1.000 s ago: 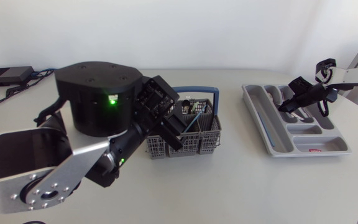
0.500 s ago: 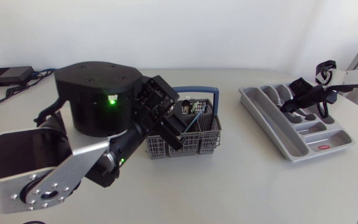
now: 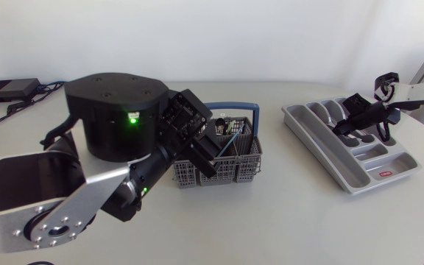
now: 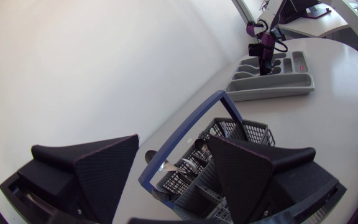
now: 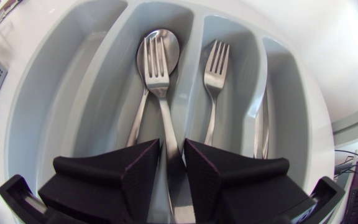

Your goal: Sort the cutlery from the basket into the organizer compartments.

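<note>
A grey cutlery basket [image 3: 234,173] with a blue handle [image 4: 185,124] stands mid-table, several pieces of cutlery [image 4: 188,163] upright inside. My left gripper [image 3: 197,140] hangs open just over it, the handle running between its spread fingers [image 4: 173,142]. At the right lies the grey organizer [image 3: 330,151], set askew. My right gripper [image 3: 342,129] is down in it, shut [image 5: 173,146] on the handle of a fork [image 5: 157,74] that rests on a spoon [image 5: 166,37] in the second compartment. Another fork [image 5: 215,65] lies in the compartment beside it.
The organizer's widest outer compartment [image 5: 48,93] holds nothing. A thin piece [image 5: 260,124] lies in the narrow compartment past the second fork. A black box [image 3: 9,89] with cables sits at the table's far left. The table's right edge runs close behind the organizer.
The organizer has swung round on the table, its near end sliding to the right. My right gripper stayed in it, shifting slightly. The left arm has not moved.
</note>
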`<state>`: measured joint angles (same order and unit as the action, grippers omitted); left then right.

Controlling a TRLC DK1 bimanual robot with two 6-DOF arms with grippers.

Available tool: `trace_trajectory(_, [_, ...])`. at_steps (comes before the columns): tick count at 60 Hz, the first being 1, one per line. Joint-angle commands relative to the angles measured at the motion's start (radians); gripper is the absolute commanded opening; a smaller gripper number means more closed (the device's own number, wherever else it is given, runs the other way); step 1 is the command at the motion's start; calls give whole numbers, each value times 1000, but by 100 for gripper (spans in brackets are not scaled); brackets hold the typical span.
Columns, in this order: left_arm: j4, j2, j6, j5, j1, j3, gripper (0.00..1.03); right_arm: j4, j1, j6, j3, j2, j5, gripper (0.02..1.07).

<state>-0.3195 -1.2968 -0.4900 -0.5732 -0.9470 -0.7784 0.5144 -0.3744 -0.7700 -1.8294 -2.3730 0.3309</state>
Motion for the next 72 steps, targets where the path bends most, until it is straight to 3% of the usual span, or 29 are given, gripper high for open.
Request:
trace_trajectory(1, [-15,-2,22,-2,-9,30,78,9,19,-15,36,28,5,40])
trace_trajectory(5, [-15,-2,22,-2,-7,31,78,4,20,-14,44,38,5,53])
trace_trajectory(22, [-15,2,22,-2,-9,33,78,7,9,-14,44,77,5,54])
trace_trajectory(45, [-15,2,22,-2,-12,31,78,12,0,-22,24,60,5,52])
trace_trajectory(65, [-16,2,22,-1,-12,34,78,13,5,-14,4,29,3,39])
trace_trajectory(72, [-21,-1,22,-1,-12,34,78,12,3,-15,4,21,3,39])
